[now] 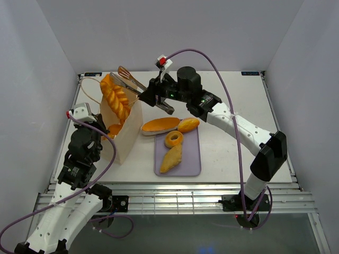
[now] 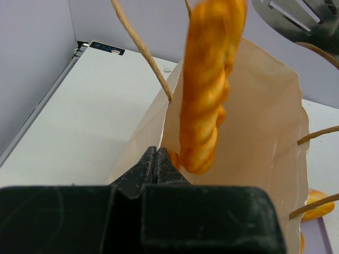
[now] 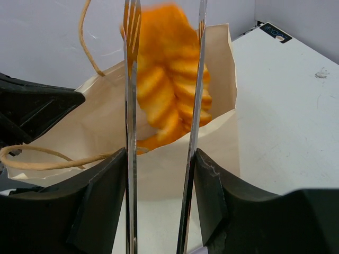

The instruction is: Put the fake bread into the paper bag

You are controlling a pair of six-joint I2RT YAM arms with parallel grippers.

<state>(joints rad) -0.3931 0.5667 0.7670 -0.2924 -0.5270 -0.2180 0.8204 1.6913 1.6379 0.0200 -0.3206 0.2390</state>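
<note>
Nearest the lens in the left wrist view, the left gripper (image 2: 155,159) has its jaws pressed flat together on the near rim of the paper bag (image 2: 254,121), pinching the paper edge. One cord handle (image 2: 140,50) rises from that rim. The bag stands upright on the white counter (image 1: 233,100), at the left of the work area, with its mouth open. The braided loaf (image 1: 115,98) stands on end in that mouth: its lower end is inside the bag and its upper part projects well above the rim. In the right wrist view it is blurred. The right gripper (image 3: 161,156) hangs over the bag from the far right side. Its jaws are part open around the two arms of the silver metal tongs (image 3: 131,106), one finger against each arm. The tong arms stand apart, with the loaf between them. Whether their tips touch the loaf cannot be told. A second orange piece (image 1: 114,128) shows low in the bag mouth; its type cannot be made out. Just beside the bag, to its right, lies the lavender tray (image 1: 193,159). On it are a long flat loaf (image 1: 160,125) and an oval bun (image 1: 188,125) at the far end, a ring (image 1: 174,139) in the middle, and a turnover (image 1: 171,159) toward the near end.
</note>
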